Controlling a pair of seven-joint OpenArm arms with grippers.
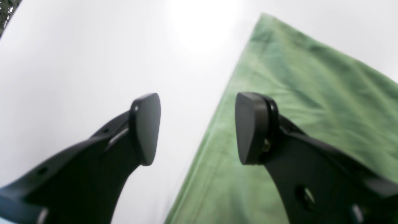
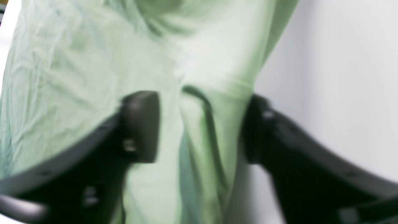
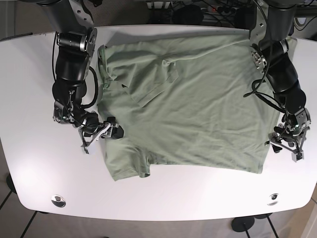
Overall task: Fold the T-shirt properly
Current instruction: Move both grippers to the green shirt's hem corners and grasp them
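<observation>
A green T-shirt [image 3: 198,99] lies spread on the white table [image 3: 34,89], with one sleeve [image 3: 153,79] folded in over the chest. My right gripper [image 3: 103,134] is at the shirt's left edge by the lower sleeve. In the right wrist view it [image 2: 199,127] is open, and a ridge of green cloth [image 2: 211,130] runs between its fingers. My left gripper [image 3: 287,145] is at the shirt's lower right corner. In the left wrist view it [image 1: 199,129] is open well above the table, straddling the straight edge of the shirt [image 1: 311,93].
Round fittings [image 3: 58,200] [image 3: 272,199] sit near the table's front corners. Cables [image 3: 198,7] lie behind the back edge. Both arm bases stand at the back corners. Bare white tabletop [image 1: 77,62] surrounds the shirt.
</observation>
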